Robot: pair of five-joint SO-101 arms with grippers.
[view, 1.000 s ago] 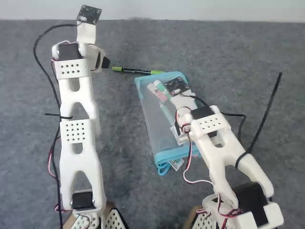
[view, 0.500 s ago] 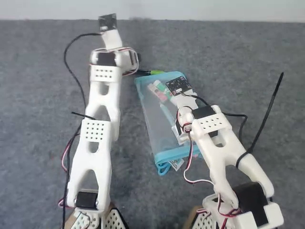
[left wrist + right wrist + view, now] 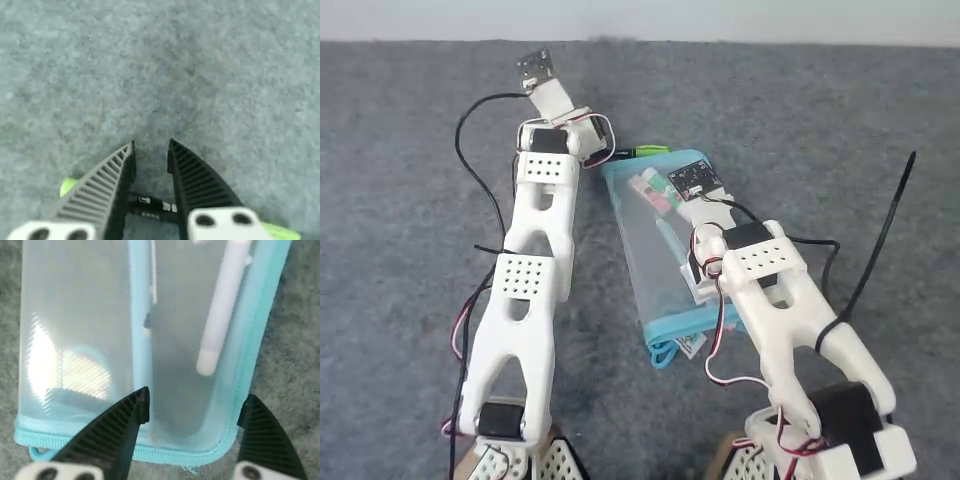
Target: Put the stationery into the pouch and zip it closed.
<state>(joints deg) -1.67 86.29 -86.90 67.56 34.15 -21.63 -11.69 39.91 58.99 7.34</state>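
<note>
Left arm (image 3: 535, 235) swung over green pen (image 3: 646, 151), pouch (image 3: 75, 315) holding likely white pen (image 3: 220, 315)

Clear pouch (image 3: 655, 262), teal edging; green pen (image 3: 646, 151); grey carpet (image 3: 400, 200).

Tiny white print on black barrel of pen (image 3: 150, 205), betw. fingers of left gripper (image 3: 151, 145): not readable. Other txt not readable either.

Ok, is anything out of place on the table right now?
One thing: the green pen lies outside the pouch, just past its far end, while a white pen is already inside. The left gripper is partly closed, astride the green pen. Nothing looks spilled or damaged.
</note>
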